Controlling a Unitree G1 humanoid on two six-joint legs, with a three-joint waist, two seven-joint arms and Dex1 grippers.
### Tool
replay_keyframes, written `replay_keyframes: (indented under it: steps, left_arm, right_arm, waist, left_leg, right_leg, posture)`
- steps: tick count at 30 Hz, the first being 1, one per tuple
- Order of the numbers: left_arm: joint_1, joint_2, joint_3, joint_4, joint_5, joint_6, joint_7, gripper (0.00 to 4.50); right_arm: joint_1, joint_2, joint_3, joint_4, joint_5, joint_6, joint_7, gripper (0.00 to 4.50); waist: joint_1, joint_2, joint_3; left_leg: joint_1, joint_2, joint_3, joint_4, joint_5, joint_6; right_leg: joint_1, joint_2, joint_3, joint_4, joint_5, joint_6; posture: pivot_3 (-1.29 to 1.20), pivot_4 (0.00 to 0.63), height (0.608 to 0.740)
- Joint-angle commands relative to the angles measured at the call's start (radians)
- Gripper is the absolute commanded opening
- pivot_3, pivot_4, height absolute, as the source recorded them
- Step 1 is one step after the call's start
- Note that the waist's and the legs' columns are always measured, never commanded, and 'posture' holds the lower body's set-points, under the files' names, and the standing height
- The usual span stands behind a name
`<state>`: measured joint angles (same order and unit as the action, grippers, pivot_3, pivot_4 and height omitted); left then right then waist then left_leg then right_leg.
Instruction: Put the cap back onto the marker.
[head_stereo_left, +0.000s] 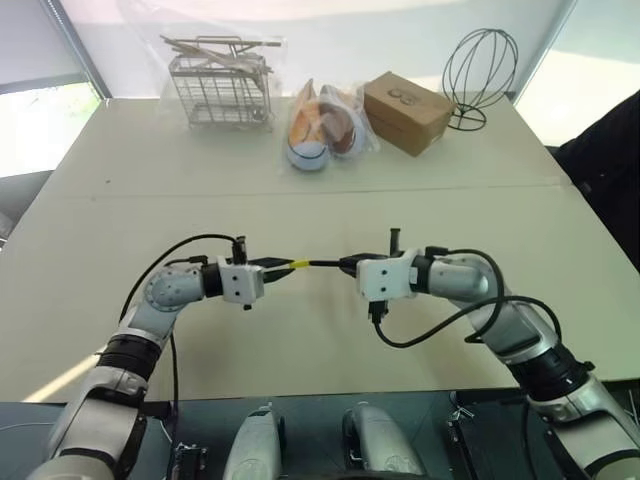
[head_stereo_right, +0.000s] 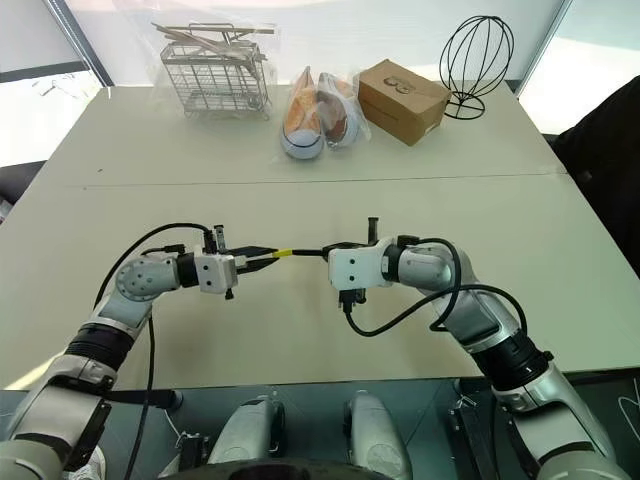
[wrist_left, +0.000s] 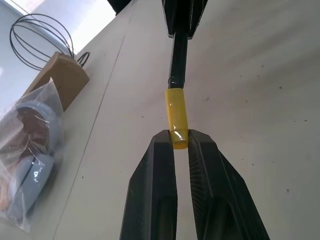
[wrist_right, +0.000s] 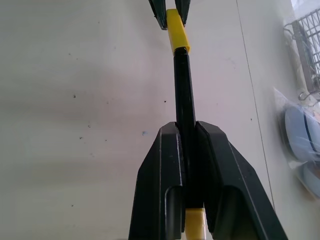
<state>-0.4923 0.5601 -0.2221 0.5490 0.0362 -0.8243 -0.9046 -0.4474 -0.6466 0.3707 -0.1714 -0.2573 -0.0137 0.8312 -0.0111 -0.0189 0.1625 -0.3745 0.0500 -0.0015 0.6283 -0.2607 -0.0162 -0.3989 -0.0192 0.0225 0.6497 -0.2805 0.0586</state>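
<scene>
Both claws are clamped: left claw (wrist_left: 180, 141) on the cap (wrist_left: 177, 116), right claw (wrist_right: 188, 131) on the marker (wrist_right: 183, 85). Cap looks fitted over the tip above the counter (head_stereo_left: 300, 340), so probably only a final push is needed.

**No readable text in the scene**

No words, numbers or brand names can be read in any view. The only mark is a small dark printed figure on the top of the brown cardboard box (head_stereo_left: 405, 111) at the far side of the table; it looks like two joined rings, but it is too small to read as letters or as a known logo. The marker (wrist_right: 184, 95) and the yellow cap (wrist_left: 177, 116) show plain surfaces without print. The plastic bag with shoes (head_stereo_left: 322, 127) carries no label that can be read.
</scene>
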Motion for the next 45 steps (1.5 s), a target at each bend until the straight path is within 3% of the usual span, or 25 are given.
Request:
replay_keyframes:
  steps: [1, 17, 27, 45]
  left_arm:
    - [-0.038, -0.010, -0.018, 0.013, 0.008, -0.042, -0.007, 0.04]
    - [-0.106, 0.005, -0.054, -0.003, 0.039, -0.045, -0.053, 0.04]
    - [-0.099, -0.009, -0.041, -0.048, 0.084, -0.001, 0.015, 0.04]
    - [-0.138, -0.045, -0.031, 0.008, 0.101, -0.114, 0.117, 0.04]
  right_arm:
    - [-0.028, 0.009, -0.013, -0.027, 0.007, -0.061, 0.003, 0.00]
    - [-0.046, -0.033, 0.019, 0.009, -0.074, -0.172, 0.068, 0.00]
    - [-0.048, -0.007, 0.014, 0.004, -0.093, -0.131, 0.070, 0.00]
    - [-0.041, 0.024, -0.008, 0.023, -0.050, -0.202, 0.083, 0.00]
  waist:
    - [0.000, 0.000, 0.000]
    - [-0.001, 0.000, 0.000]
    - [0.000, 0.000, 0.000]
    - [0.000, 0.000, 0.000]
  left_leg:
    - [0.000, 0.000, 0.000, 0.000, 0.000, 0.000]
    - [0.000, 0.000, 0.000, 0.000, 0.000, 0.000]
    - [0.000, 0.000, 0.000, 0.000, 0.000, 0.000]
    - [0.000, 0.001, 0.000, 0.000, 0.000, 0.000]
  right_leg:
    - [0.000, 0.000, 0.000, 0.000, 0.000, 0.000]
    - [0.000, 0.001, 0.000, 0.000, 0.000, 0.000]
    - [0.000, 0.001, 0.000, 0.000, 0.000, 0.000]
    - [0.000, 0.001, 0.000, 0.000, 0.000, 0.000]
  posture:
    - [0.00, 0.150, 0.740]
    - [0.00, 0.150, 0.740]
    - [0.00, 0.150, 0.740]
    - [0.00, 0.150, 0.740]
